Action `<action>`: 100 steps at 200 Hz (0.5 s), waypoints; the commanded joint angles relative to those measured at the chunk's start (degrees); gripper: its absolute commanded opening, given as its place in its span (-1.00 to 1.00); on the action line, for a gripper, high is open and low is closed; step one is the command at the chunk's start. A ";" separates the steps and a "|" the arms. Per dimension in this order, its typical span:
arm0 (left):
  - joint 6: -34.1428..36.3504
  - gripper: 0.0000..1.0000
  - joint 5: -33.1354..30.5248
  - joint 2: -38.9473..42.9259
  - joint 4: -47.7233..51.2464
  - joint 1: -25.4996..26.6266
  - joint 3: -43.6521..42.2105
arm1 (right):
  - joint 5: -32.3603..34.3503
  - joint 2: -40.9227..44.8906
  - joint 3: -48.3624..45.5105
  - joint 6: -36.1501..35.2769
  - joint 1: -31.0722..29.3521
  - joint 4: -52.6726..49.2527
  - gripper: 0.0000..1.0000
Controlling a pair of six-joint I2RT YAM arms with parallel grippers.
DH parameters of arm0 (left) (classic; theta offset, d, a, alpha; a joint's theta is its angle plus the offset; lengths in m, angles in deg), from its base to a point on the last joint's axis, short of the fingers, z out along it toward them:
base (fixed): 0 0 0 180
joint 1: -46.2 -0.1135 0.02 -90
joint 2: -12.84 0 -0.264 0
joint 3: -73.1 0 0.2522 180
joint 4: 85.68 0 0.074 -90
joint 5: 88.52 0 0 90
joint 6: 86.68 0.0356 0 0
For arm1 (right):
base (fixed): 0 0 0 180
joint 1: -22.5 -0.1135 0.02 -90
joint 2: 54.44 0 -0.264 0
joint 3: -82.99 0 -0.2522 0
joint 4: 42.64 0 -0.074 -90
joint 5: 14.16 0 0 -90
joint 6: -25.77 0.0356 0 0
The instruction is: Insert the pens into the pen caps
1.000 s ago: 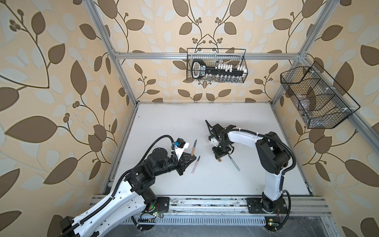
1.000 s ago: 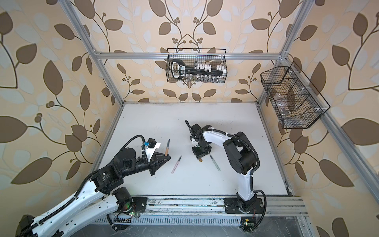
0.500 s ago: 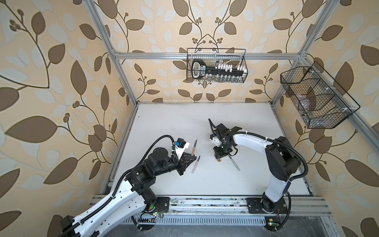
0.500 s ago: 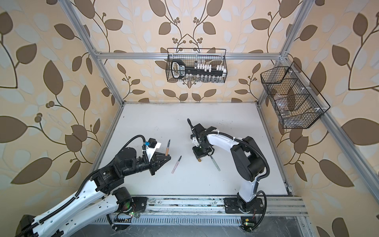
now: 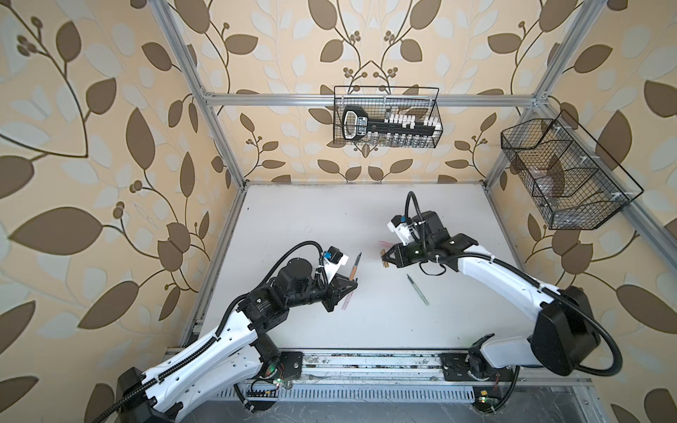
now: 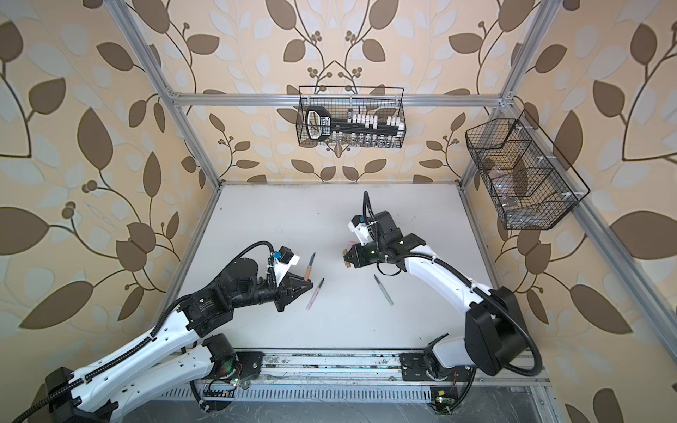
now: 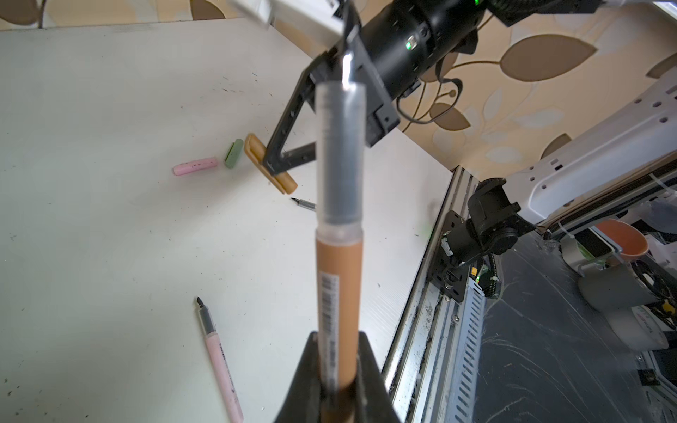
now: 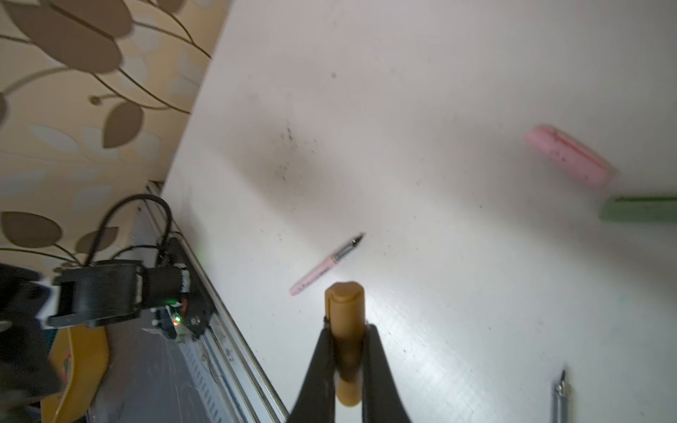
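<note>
1. Left wrist view: the left gripper (image 7: 337, 335) pinches the brown pen (image 7: 339, 278) by the rear of its barrel. We see its long axis running straight out past the fingertips, with the clear section and tip farthest from the grip.
2. In both top views this pen points toward the back wall (image 5: 293, 146), leaning slightly right.
3. Right wrist view: the right gripper (image 8: 347, 327) is pressed onto the brown cap (image 8: 344, 304) at about mid-length. One rounded end juts beyond the fingertips and the other shows behind them. We cannot tell which end is open.
4. In a top view the pen tip and the held cap (image 5: 383, 255) are near each other but apart.
5. On the table (image 5: 311, 219), the pink pen (image 6: 315, 295) lies just beside the left gripper, tip toward the back wall. The green pen (image 6: 384, 290) lies near the right gripper, tip toward the back and left. The pink cap (image 7: 195, 166) and green cap (image 7: 233, 154) lie just beside each other, near the held cap.
6. Hard to read:
   - The brown pen's tip is blurred against the right gripper in the left wrist view.
   - The green pen and green cap are cut by the frame edge in the right wrist view.
   - In both top views we can barely make out the loose caps beside the right gripper.
</note>
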 commanded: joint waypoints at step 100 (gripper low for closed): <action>3.86 -1.00 7.89 -6.63 -5.68 0.06 6.77 | -1.90 17.55 -12.71 26.09 -2.00 47.03 -1.00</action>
